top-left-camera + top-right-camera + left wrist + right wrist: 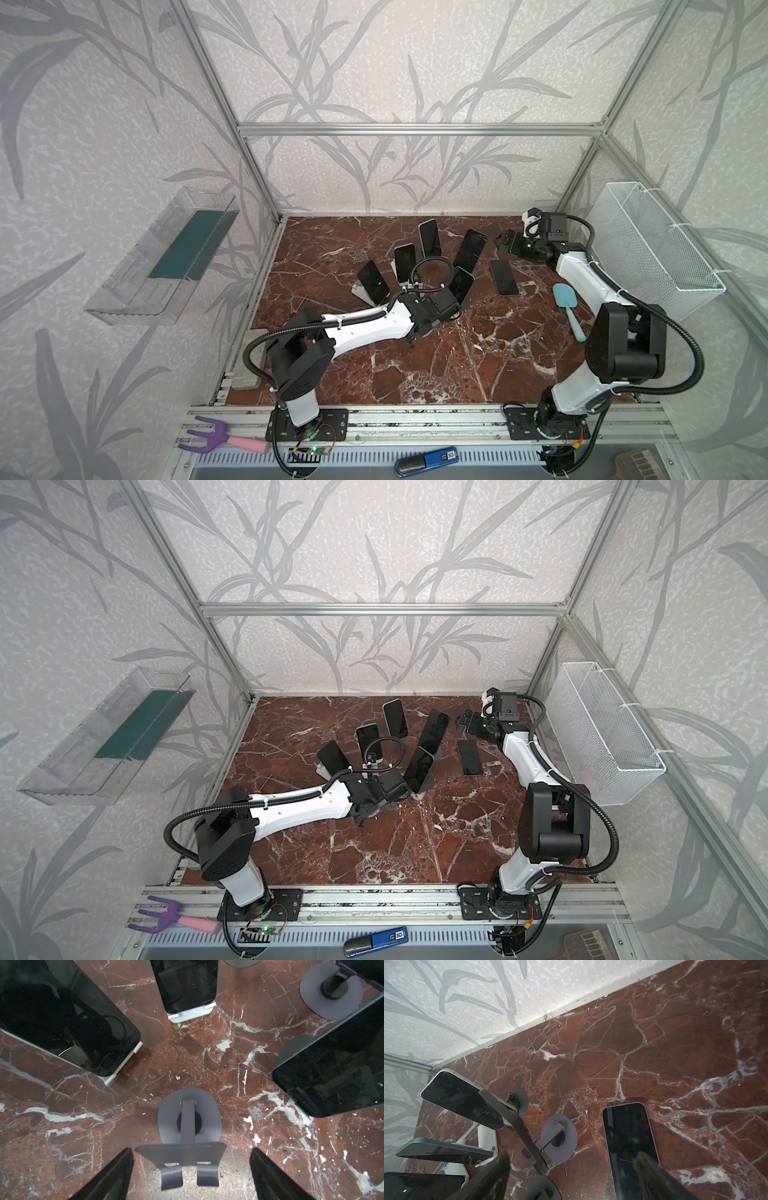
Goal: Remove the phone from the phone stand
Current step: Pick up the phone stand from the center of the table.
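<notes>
Phone (332, 1076) wholly on the worktop

Black-screened phone (627, 1136), seemingly pink-rimmed, flat and face-up on the marble (675, 1053); grey phone stand (166, 1122) empty, upright.

Pale walls (374, 62) papered with grey leaf sprays close in the back and both sides, braced by aluminium bars (419, 129). The worktop (457, 365) is red-brown marble with white veins, evenly lit. A clear plastic shelf (124, 299) hangs on one side wall, and a white wire basket (648, 241) on the opposite one.
</notes>
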You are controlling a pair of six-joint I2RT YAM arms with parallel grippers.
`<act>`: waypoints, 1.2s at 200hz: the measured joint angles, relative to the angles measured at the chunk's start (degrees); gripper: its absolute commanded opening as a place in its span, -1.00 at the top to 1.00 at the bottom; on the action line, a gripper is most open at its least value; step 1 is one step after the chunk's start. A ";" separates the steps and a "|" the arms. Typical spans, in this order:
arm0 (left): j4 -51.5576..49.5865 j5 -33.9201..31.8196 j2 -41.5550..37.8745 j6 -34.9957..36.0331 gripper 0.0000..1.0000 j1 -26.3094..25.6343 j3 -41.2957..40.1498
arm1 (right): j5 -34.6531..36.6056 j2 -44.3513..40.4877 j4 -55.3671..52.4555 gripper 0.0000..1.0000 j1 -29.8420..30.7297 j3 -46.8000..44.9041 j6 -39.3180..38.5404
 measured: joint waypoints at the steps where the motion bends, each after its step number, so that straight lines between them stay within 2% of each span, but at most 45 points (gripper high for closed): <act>1: 0.11 0.00 0.02 -0.02 -0.65 0.02 0.00 | -0.02 0.00 0.00 -0.87 0.02 0.00 0.00; 42: 3.19 0.39 2.99 2.10 -0.27 1.75 -0.11 | -0.66 0.00 0.02 -0.85 -0.04 0.00 0.35; 136: 3.80 -0.37 2.89 6.27 -0.07 1.88 -1.07 | -0.96 -0.35 0.52 -0.73 -0.15 -0.50 0.57; 189: 3.04 -1.81 -5.03 11.76 -0.02 1.11 -2.47 | -1.36 -0.66 2.08 -0.72 -0.22 -1.29 0.87; 240: 3.34 -5.99 -20.35 22.23 -0.02 1.29 -2.43 | -1.31 -4.09 5.11 -0.72 -0.35 -4.90 1.79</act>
